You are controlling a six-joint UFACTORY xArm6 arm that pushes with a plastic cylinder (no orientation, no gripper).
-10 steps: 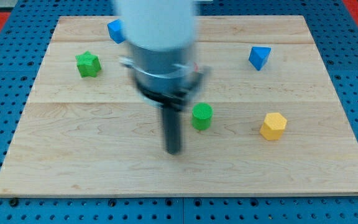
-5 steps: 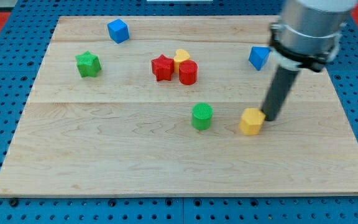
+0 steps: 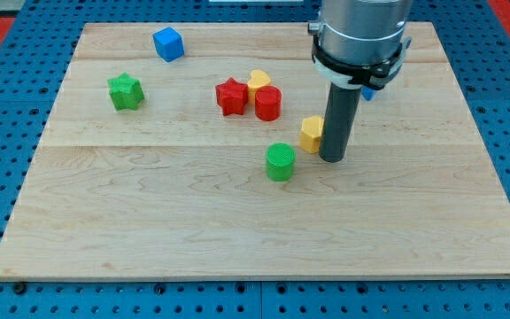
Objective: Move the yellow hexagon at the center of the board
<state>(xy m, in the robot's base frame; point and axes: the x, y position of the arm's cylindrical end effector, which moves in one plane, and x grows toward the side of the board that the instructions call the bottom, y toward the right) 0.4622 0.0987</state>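
The yellow hexagon (image 3: 312, 133) lies a little right of the board's middle. My tip (image 3: 332, 159) stands right against the hexagon's right side, just below it. The green cylinder (image 3: 280, 162) lies close to the lower left of the hexagon. The arm's body hides most of the blue block (image 3: 369, 88) at the upper right.
A red star (image 3: 230, 96), a yellow heart-like block (image 3: 258, 81) and a red cylinder (image 3: 267, 104) cluster above the middle. A blue cube (image 3: 167, 42) sits near the top edge at the left. A green star (image 3: 125, 91) sits at the far left.
The rod has moved left and up, pushing the yellow hexagon up-left toward the middle. The green cylinder has shifted slightly left and up. The arm now covers the blue block at the right.
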